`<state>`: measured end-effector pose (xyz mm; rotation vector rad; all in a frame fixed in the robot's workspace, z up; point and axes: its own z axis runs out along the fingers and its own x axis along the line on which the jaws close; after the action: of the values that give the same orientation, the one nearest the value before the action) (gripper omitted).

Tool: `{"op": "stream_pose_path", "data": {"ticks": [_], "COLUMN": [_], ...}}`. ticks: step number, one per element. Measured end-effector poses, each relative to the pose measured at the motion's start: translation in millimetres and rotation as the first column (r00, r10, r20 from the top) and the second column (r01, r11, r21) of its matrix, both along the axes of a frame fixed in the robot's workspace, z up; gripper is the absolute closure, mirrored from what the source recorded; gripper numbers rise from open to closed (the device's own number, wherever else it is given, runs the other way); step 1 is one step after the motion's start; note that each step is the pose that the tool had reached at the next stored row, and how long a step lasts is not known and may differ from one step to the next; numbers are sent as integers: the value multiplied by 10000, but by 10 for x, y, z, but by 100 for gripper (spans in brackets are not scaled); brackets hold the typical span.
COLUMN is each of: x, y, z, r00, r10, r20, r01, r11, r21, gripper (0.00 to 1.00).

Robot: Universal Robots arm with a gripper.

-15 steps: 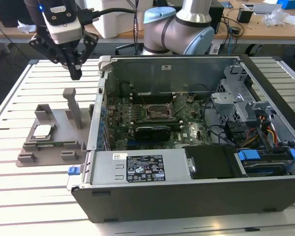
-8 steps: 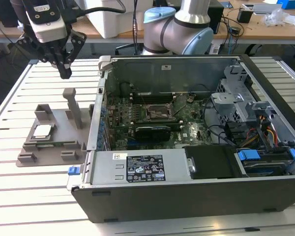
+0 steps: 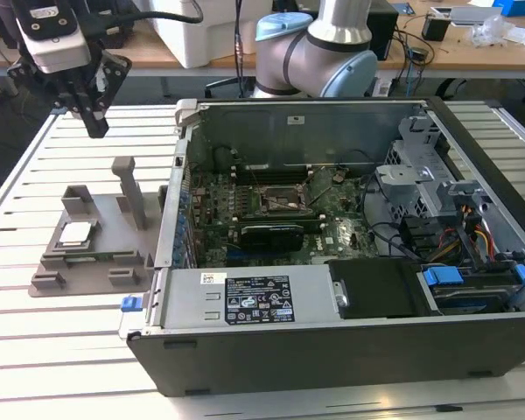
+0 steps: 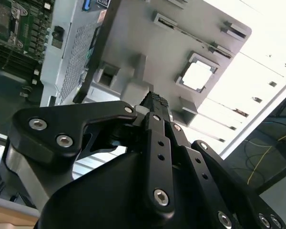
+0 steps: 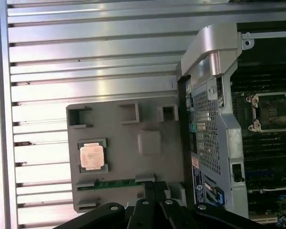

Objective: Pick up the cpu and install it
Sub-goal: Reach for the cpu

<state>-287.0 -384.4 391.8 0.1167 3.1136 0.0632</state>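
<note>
The pincer (image 3: 96,129) is being held pressed together above the tray (image 3: 114,238). The cpu (image 3: 74,233) is being held in the tray.

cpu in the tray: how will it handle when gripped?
The cpu looks thin, flat and stiff, so it likely won't flex or roll. Its smooth metal top may be slippery. It sits recessed in the grey tray, so edges probably offer little grip.
</note>
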Motion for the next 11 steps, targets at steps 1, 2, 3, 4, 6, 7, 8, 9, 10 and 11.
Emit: {"op": "stream_pose_path", "data": {"ticks": [1, 2, 3, 4, 6, 7, 8, 9, 10, 11], "x": [-52, -83, -122, -151, -233, -298, -357, -434, -483, -531], "y": [6, 9, 13, 17, 24, 28, 33, 39, 42, 45], "z": [-1, -2, -2, -2, -4, -4, -5, -6, -7, -7], "r00": [10000, 10000, 10000, 10000, 10000, 10000, 10000, 10000, 10000, 10000], "r10": [1, 1, 2, 1, 0, 1, 2, 0, 0, 1], "r20": [-1, 0, -1, -1, 0, -1, -1, -1, 0, 0], "r01": [-1, -1, -2, -1, 0, -1, -2, 0, 0, -1], "r11": [10000, 10000, 10000, 10000, 10000, 10000, 10000, 10000, 10000, 10000], "r21": [-1, 0, 0, 0, 0, 0, 0, -1, 0, 0], "gripper": [89, 89, 89, 89, 89, 89, 89, 89, 89, 89]}}
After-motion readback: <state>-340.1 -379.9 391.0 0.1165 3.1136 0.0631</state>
